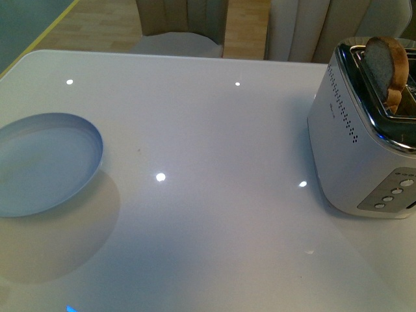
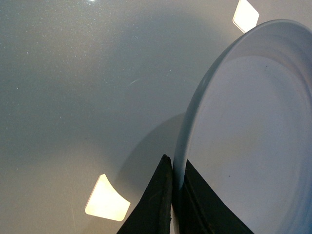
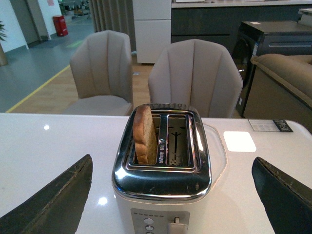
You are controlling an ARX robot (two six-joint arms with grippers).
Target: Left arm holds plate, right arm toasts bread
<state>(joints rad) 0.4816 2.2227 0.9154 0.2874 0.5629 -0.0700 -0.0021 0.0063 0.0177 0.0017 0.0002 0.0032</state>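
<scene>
Pale plate (image 2: 243, 136), rim clamped in left hand (image 2: 175, 166), bread (image 3: 145, 134) beyond spread-apart right hand (image 3: 171, 162)

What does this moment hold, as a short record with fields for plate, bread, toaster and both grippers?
plate: empty, raised above the white table, shadow beneath it
left gripper: shut on the plate's rim
bread: one slice upright in a toaster slot, top sticking out
toaster: on the table's right side, second slot empty
right gripper: open, holding nothing, facing the toaster's control end
</scene>
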